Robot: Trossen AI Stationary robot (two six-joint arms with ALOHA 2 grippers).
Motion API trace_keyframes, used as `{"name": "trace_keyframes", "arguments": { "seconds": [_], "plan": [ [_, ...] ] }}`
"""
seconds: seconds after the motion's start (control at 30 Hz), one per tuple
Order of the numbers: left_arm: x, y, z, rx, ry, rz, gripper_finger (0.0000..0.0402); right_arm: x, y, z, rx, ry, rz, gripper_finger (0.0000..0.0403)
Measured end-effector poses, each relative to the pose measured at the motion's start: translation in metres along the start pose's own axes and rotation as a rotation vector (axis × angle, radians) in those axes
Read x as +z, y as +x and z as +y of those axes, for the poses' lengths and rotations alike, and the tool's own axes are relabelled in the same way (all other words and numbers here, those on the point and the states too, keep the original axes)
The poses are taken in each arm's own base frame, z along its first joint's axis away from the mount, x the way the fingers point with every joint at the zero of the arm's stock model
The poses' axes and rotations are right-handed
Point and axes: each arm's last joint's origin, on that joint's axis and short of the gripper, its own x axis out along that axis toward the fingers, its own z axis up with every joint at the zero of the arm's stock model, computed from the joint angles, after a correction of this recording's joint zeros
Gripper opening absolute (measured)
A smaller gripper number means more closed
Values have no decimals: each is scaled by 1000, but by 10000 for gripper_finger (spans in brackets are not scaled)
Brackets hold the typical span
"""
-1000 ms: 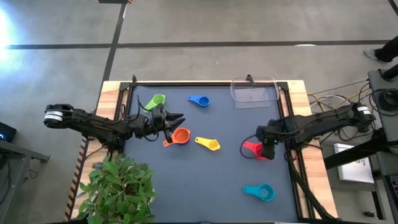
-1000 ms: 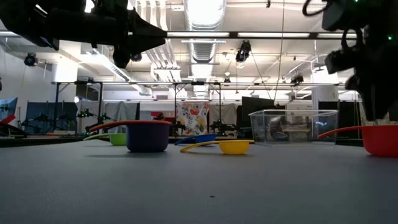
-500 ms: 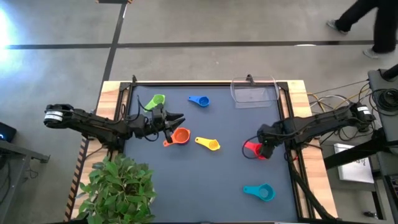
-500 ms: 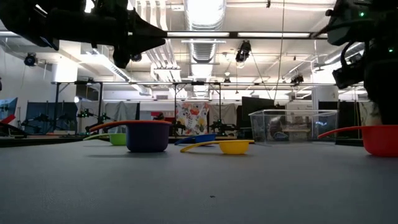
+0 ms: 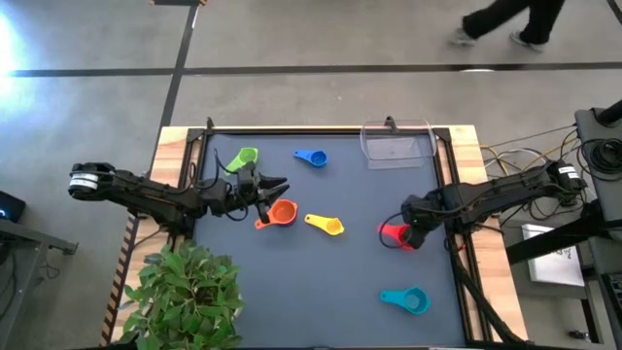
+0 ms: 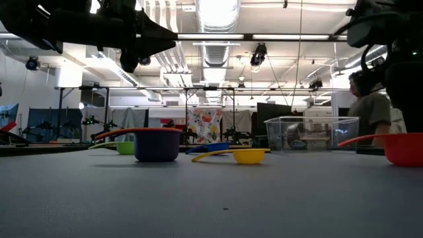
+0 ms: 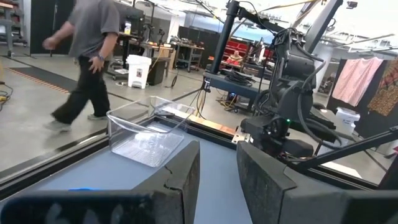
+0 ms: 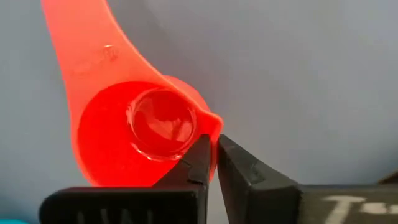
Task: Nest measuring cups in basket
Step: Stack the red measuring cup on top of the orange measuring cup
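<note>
One red cup (image 5: 394,233) sits on the mat at the right side, and the right gripper (image 5: 416,233) has its fingers pressed together on the cup's rim, one finger inside the bowl and one outside, opposite the handle. The pinch is thin and off-centre, so the lift should be slow and level, or the cup may swing or slip out. From there it has to travel to the far edge, where the clear basket (image 5: 397,144) waits well apart from the cup, and go in upright so others can sit inside it. The left gripper (image 5: 275,187) hovers over the orange cup (image 5: 282,212) at the left, its fingers slightly apart and holding nothing. Green (image 5: 243,157), blue (image 5: 312,157), yellow (image 5: 328,225) and teal (image 5: 408,299) cups lie scattered on the mat.
</note>
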Motion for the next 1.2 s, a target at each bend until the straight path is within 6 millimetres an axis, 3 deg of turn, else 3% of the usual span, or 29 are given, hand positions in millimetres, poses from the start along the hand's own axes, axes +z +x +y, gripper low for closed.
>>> {"name": "trace_keyframes", "arguments": {
  "seconds": [0.2, 0.5, 0.7, 0.9, 1.07, 1.2],
  "plan": [
    [0, 0, -1, -3, -35, -2, 89, 14, -18, 14, 80, -87, -111, 9],
    [-2, -3, -10, -81, -70, 27, 89, 58, -60, 36, 92, -242, -355, 9],
    [5, -9, -11, -93, -30, 12, 89, 95, -59, 47, 51, -331, -366, 8],
    [16, -19, -9, -91, 22, 11, 89, 148, -59, 66, 158, -449, -455, 8],
    [20, -25, -6, -67, 35, 21, 89, 190, -52, 79, 234, -551, -493, 8],
    [12, -28, -4, -53, 12, 68, 89, 214, -40, 88, 243, -617, -492, 8]
  ]
}}
